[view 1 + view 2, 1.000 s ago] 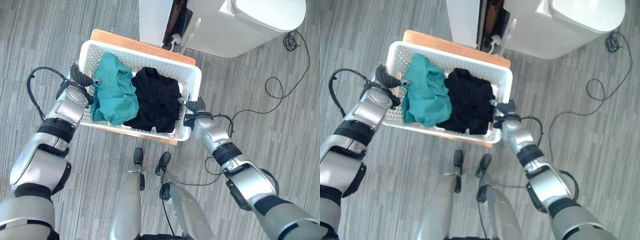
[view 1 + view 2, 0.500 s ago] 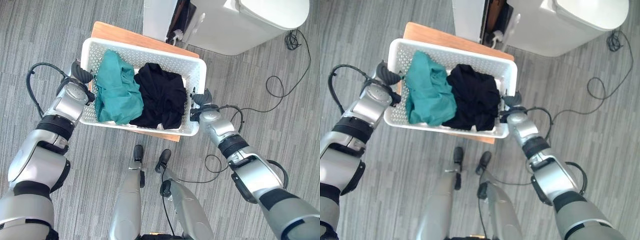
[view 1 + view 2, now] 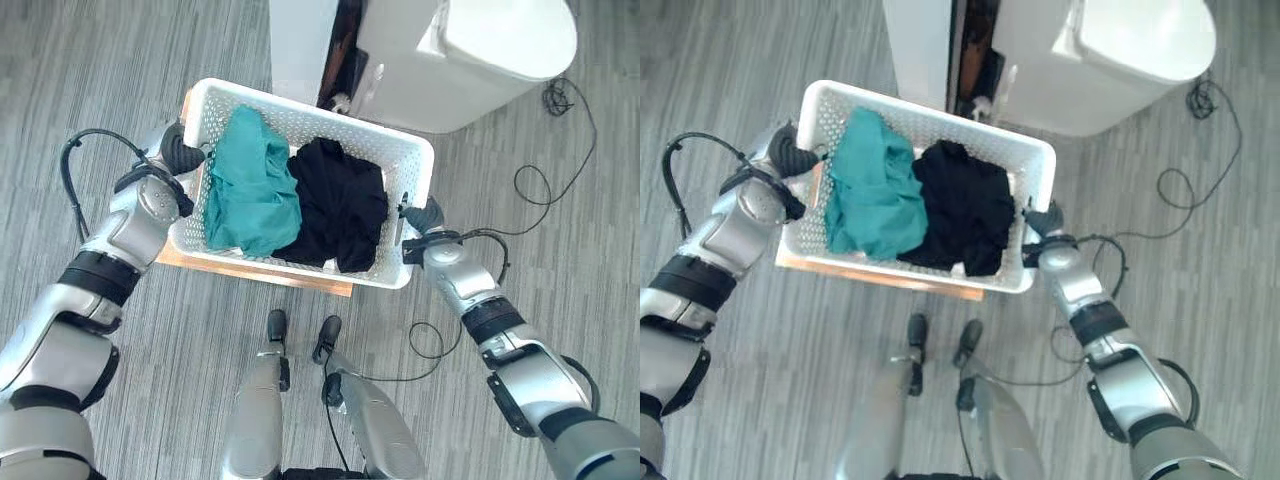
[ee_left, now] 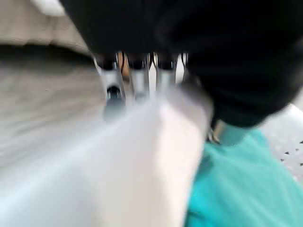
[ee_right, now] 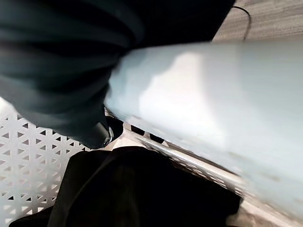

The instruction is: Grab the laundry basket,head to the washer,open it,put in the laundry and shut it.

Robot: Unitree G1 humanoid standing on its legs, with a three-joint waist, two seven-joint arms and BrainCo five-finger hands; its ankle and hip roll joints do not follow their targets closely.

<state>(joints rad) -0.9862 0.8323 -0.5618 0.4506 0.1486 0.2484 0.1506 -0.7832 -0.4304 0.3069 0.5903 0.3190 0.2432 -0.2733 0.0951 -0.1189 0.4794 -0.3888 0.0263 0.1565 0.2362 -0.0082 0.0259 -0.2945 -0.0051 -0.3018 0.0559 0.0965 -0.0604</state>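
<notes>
Left hand (image 3: 178, 157) curled tight, right hand (image 3: 425, 222) partly curled

Basket (image 3: 412, 160) before the washer (image 3: 470, 55)
Two garments side by side in it; a hand (image 3: 178, 158) at each end (image 3: 428, 222).

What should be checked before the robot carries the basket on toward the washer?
1. Left hand at one end of the laundry basket: ok; the left wrist view shows its fingers curled over the rim.
2. Right hand at the opposite end: ok; grip ok.
3. Teal garment and black garment inside: ok.
4. Basket clear of the wooden stand: cannot tell.
5. Washer lid shut: ok.
</notes>
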